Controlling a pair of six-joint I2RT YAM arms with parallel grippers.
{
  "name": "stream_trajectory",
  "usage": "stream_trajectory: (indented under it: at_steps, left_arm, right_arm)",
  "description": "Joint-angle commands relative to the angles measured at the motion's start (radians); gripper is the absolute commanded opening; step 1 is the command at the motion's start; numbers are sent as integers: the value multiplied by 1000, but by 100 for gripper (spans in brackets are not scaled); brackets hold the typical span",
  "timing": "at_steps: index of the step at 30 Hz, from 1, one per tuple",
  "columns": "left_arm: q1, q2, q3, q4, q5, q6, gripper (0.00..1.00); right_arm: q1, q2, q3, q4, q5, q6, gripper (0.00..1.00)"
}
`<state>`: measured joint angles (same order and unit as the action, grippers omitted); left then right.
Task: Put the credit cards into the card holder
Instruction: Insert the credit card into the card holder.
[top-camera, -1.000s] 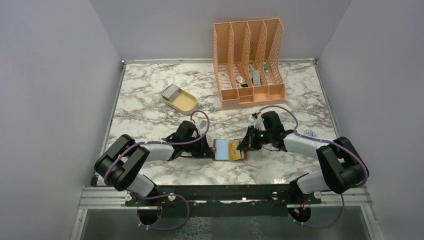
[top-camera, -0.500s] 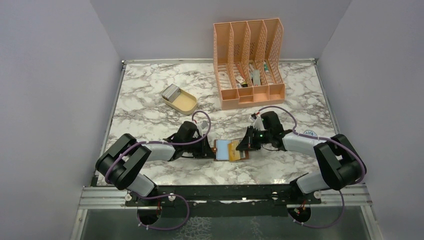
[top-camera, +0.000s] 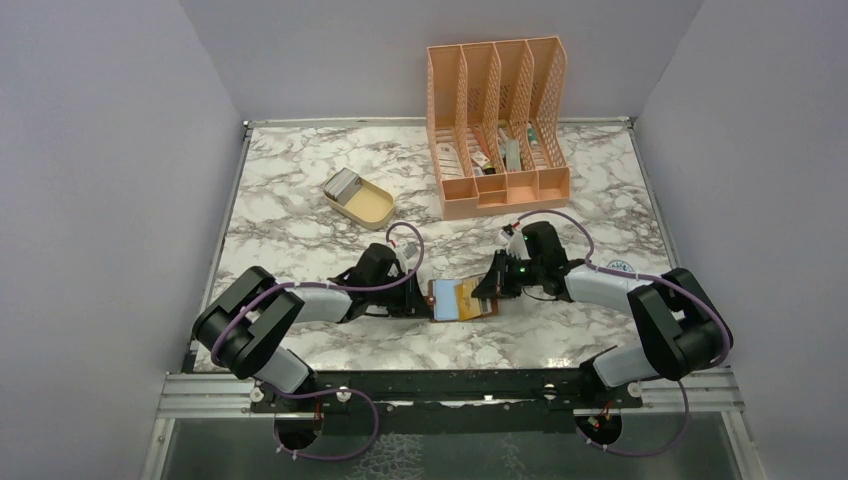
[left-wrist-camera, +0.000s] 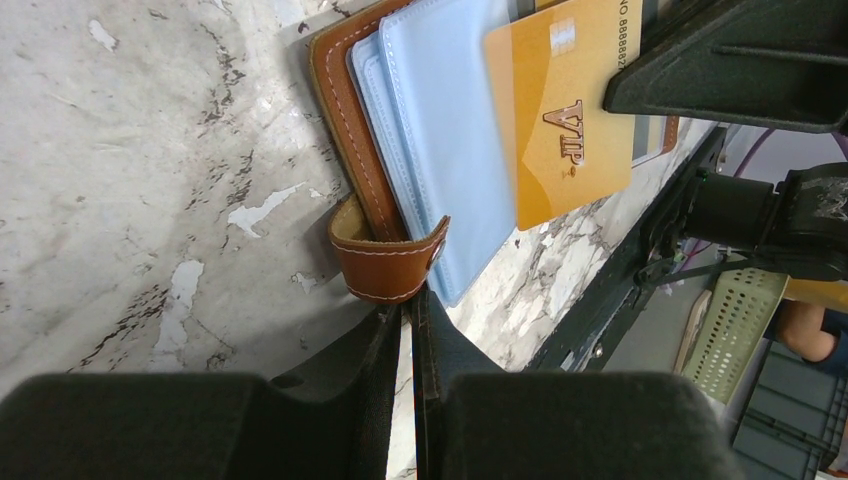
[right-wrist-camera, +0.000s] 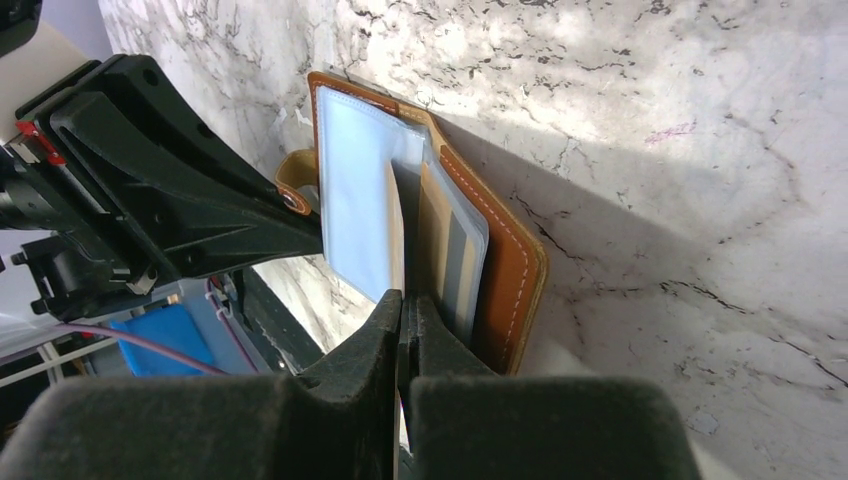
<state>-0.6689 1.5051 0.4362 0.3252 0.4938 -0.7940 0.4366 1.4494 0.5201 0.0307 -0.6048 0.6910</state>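
The card holder (top-camera: 462, 299) lies open on the marble surface (top-camera: 300, 220) near its front edge, between the two arms. Its long axis runs left to right and its pale bluish pockets face up. Its snap tab (left-wrist-camera: 388, 262) points towards the left pincer (top-camera: 418, 300), whose fingers are nearly together and pinch that tab at their tips. The right pincer (top-camera: 487, 290) is closed tight on a gold card (left-wrist-camera: 570, 110) marked VIP, held over the right half of the holder. The card is tilted up off the pockets, with its long axis roughly in line with the pocket edges and across the holder's length. From the right wrist it shows edge-on, its leading edge down among the pocket leaves; how deep it sits cannot be told. Well behind stand a peach file organiser (top-camera: 497, 125) and, to its left, a small beige tray (top-camera: 372, 205).
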Motion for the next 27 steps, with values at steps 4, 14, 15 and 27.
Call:
stream_trajectory:
  at_steps: [4,14,15,27]
  left_arm:
    - [-17,37,-22,-28,-68,12,13]
    - [-22,37,-19,-25,-69,10,13]
    - [-23,37,-19,-25,-69,8,14]
    - [-47,42,-23,-14,-76,-14,13]
  right_arm:
    - [-6,1,-17,39,73,-7,1]
    - [-7,-21,-59,82,110,21,1]
    - [-7,-24,-64,88,115,23,1]
    - [-7,-50,-97,141,150,28,1]
